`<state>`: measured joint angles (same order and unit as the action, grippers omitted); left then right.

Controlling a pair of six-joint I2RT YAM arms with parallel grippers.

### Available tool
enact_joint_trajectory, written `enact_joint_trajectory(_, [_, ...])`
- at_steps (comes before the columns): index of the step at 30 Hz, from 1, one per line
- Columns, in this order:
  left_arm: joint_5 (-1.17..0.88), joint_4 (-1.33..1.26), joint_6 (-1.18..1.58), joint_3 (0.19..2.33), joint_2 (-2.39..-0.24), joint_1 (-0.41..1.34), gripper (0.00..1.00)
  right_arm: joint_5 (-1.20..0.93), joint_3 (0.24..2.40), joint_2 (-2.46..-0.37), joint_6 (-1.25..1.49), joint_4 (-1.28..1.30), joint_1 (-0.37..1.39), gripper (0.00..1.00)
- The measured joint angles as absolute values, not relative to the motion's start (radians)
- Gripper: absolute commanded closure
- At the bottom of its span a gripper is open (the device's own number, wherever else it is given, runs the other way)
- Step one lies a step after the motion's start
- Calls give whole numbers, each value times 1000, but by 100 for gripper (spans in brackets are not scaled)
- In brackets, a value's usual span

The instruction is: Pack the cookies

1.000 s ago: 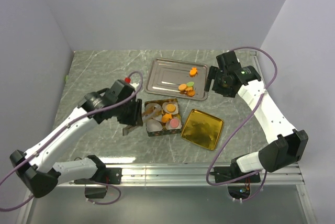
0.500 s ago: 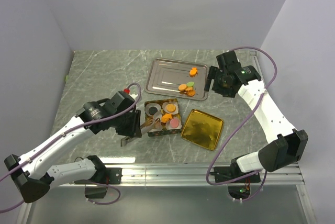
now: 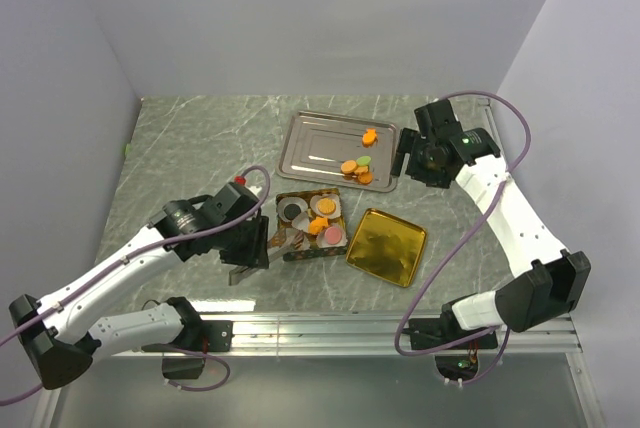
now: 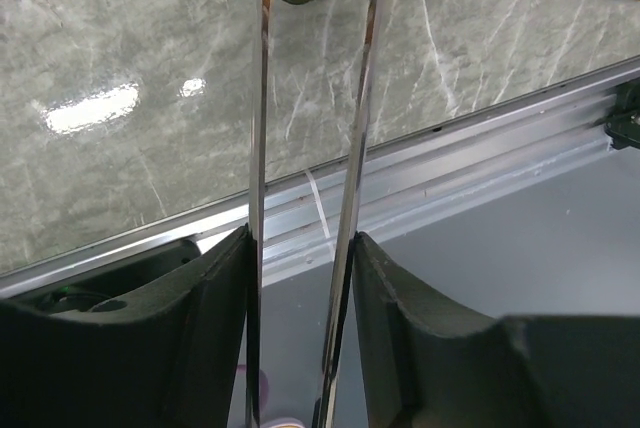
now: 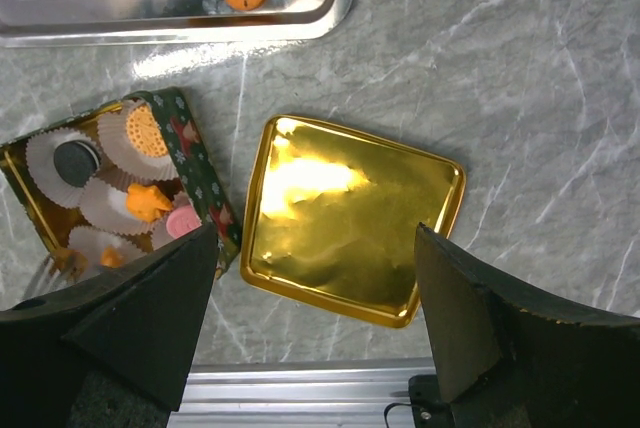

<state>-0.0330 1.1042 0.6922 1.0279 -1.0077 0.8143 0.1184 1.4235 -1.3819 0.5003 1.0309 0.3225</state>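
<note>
Cookies (image 3: pixel 356 167) lie heaped at the right end of the steel tray (image 3: pixel 310 143), just beside my right gripper (image 5: pixel 312 233), whose fingers stand wide apart around nothing. More sit in paper cups (image 5: pixel 60 163) inside the tin (image 3: pixel 310 255), where the tongs (image 4: pixel 352 148) clamped in my left gripper (image 4: pixel 302 243) reach its near-left part. A gold lid (image 3: pixel 386 247) lies just beside the tin's right wall. The table (image 3: pixel 190 148) spreads wide to the left, and its near rail runs close under my left fingers.

Green-grey marbled tabletop (image 3: pixel 190 148) enclosed by plain pale walls (image 3: pixel 300 18), evenly lit.
</note>
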Motion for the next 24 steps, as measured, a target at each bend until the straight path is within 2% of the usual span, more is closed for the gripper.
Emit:
enact_joint_trajectory(9, [-17, 1115, 682, 1118, -1045, 815, 43, 123, 1385, -1370, 500, 1032, 321, 14])
enact_joint_trajectory(18, [82, 1146, 644, 1325, -1122, 806, 38, 141, 1354, -1335, 500, 1028, 316, 14])
enact_joint_trajectory(24, [123, 1132, 605, 1383, -1195, 676, 37, 142, 1280, -1277, 503, 1024, 315, 15])
